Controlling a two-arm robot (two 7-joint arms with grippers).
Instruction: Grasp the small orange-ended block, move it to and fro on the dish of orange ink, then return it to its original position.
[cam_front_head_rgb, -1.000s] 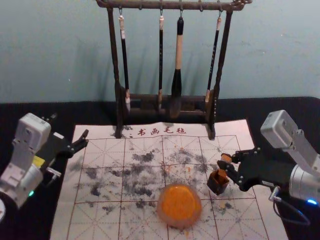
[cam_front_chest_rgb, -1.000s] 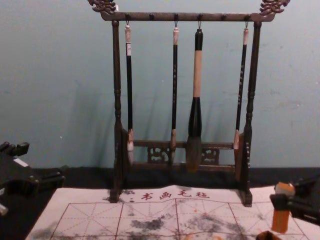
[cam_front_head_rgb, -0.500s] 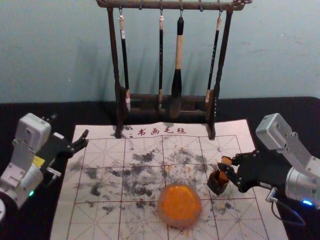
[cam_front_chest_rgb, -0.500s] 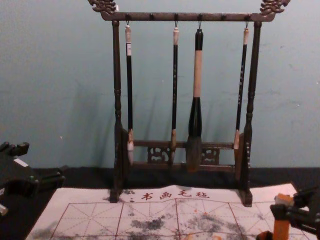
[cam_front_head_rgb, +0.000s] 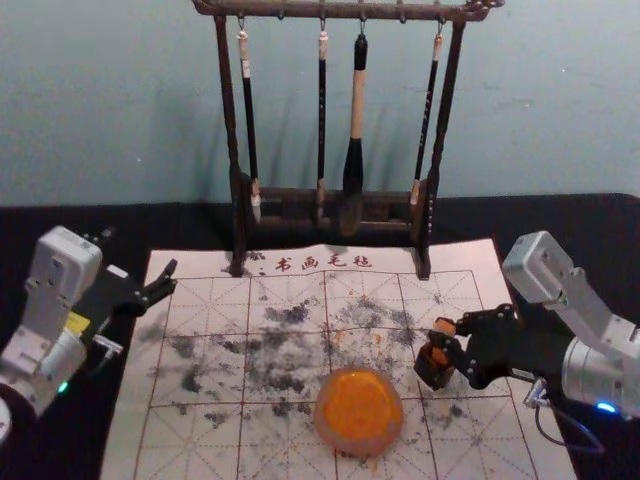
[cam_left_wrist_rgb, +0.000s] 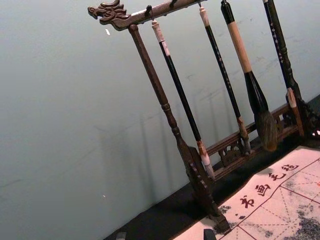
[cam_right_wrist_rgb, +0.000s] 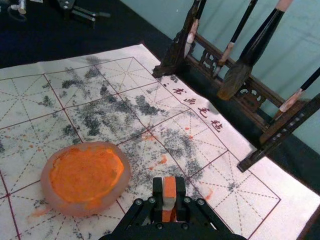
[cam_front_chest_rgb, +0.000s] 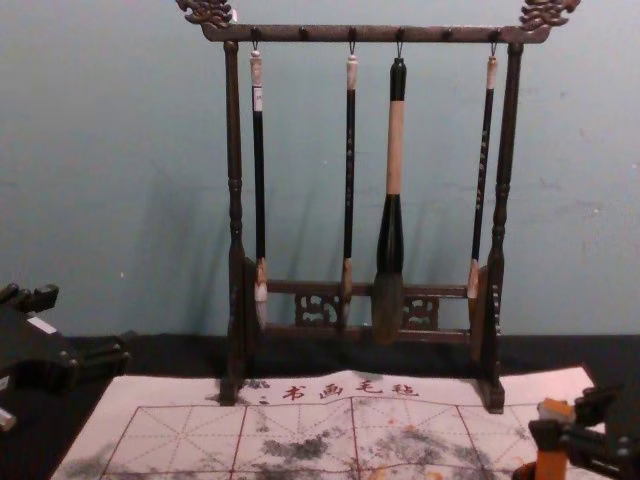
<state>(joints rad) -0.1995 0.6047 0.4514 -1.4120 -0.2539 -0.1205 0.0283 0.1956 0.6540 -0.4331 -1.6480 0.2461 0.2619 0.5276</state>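
Block (cam_right_wrist_rgb: 170, 187) at the box mouth: tips for seating it

Nearest is the dish (cam_front_head_rgb: 356, 442) of orange ink, just to the left of the little dark box (cam_front_head_rgb: 433, 371). If this is the return leg, and I reckon it is, nothing should swing back over the ink. The block is upright at the box's mouth, clamped between the fingers of the right gripper (cam_right_wrist_rgb: 169, 186); can't tell how deep its lower end sits. I'd line it up with the walls first, then go straight down, slowly. Come in crooked and it'll probably catch the rim and tip the box. Let go only once it's bottomed out, then back off straight up, since inky sides may cling. Left gripper (cam_front_chest_rgb: 87, 324) is parked off to the left, fingers apart. Brush rack (cam_front_head_rgb: 340, 10) is farthest, so no worry there.
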